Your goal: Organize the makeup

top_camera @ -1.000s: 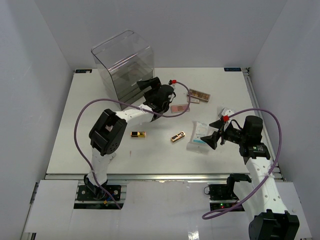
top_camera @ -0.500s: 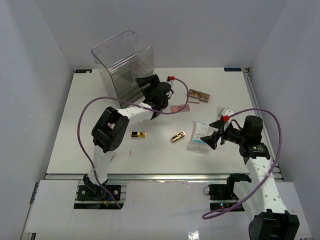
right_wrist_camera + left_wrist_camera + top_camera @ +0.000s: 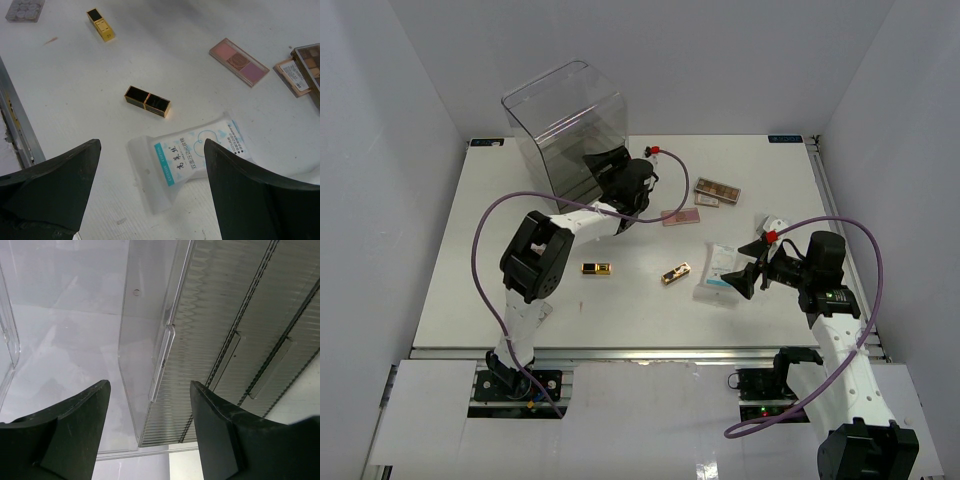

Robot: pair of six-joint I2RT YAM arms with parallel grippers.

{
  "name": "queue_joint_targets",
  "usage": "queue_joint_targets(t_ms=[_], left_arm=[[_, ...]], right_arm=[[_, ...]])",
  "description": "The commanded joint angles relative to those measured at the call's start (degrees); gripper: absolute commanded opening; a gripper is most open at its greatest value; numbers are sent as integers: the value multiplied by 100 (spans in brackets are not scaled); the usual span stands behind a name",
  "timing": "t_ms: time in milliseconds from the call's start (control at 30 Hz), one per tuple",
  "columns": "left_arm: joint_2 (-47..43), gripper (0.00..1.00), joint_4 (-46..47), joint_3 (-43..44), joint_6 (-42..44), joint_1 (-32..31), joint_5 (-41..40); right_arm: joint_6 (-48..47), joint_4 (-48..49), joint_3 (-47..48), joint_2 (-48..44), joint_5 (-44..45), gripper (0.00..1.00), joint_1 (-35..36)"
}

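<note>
Top view: I count one clear box (image 3: 565, 125) at 11 o'clock on the table (image 3: 500, 290). There are two gold-black cases (image 3: 597, 268) (image 3: 675, 273) near the middle and one pink palette (image 3: 681, 216) at 12 o'clock of them. Two brown palettes (image 3: 717, 188) (image 3: 707, 201), one large and one small, lie touching at 1 o'clock. One white-teal packet lies at 3 o'clock. My left gripper (image 3: 605, 165) is at the box's front; my right gripper (image 3: 745, 267) hangs over the packet, fingers spread.

Left wrist view: my two left fingers (image 3: 75, 425) stand apart with nothing between them. Ahead, close up, are the box's clear wall (image 3: 145, 340) and, at 2 o'clock, ribbed panels (image 3: 230, 315), detail the top view does not give. No makeup shows here.

Right wrist view: my two right fingers (image 3: 260, 190) are wide apart and hold nothing. A packet (image 3: 190, 155) with a teal stripe and printed characters lies flat on the table between them. At 12 o'clock of it lies one case (image 3: 147, 101), the other case (image 3: 100, 24) farther off at 11. The pink palette (image 3: 239, 61) is at 1 o'clock, the brown ones (image 3: 305, 65) at the right edge. At the top-left corner is one grey palette (image 3: 22, 9), which I cannot find in the top view.
</note>
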Motion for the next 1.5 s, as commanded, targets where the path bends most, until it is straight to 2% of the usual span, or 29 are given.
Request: queue_joint_targets(t_ms=[0, 233, 567, 767, 1167, 1467], left_arm=[[-16, 67, 124, 215, -91, 121, -3], [-25, 44, 117, 173, -174, 148, 30], [52, 21, 68, 90, -366, 192, 61], [-84, 1, -64, 66, -550, 168, 60], [-781, 0, -492, 293, -762, -389, 111], [-1270, 0, -940, 541, -1046, -756, 78]], right_arm=[[21, 74, 46, 0, -185, 90, -20], [21, 79, 46, 16, -228, 90, -20], [21, 71, 46, -12, -250, 90, -20], [21, 78, 46, -15, -263, 90, -20], [-30, 69, 39, 47, -532, 90, -19], [446, 63, 562, 743, -541, 90, 20]])
